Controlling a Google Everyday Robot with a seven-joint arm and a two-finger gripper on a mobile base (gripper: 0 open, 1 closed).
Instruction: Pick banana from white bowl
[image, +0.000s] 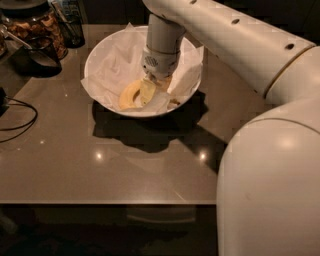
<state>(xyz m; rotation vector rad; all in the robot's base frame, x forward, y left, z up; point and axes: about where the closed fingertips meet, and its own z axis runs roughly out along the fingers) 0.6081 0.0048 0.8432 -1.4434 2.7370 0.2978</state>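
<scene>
The white bowl (102, 55), lined with crinkled white paper, stands at the back middle of the brown table. Inside it at the front lies one banana. It is stubby, deep yellow and curved, and (128, 96) is on the left. The paler, slimmer piece right under the arm's wrist is my gripper's finger. My gripper (153, 84) reaches straight down into the bowl and is closing at the right end of the banana. One finger shows below the wrist, in front of the fruit.
A glass jar of snacks (37, 25) and a dark cup (42, 52) stand at the back left. A black cable (20, 117) lies at the left edge. My white arm and base (270, 170) fill the right side. The table's front edge (110, 202) runs near me.
</scene>
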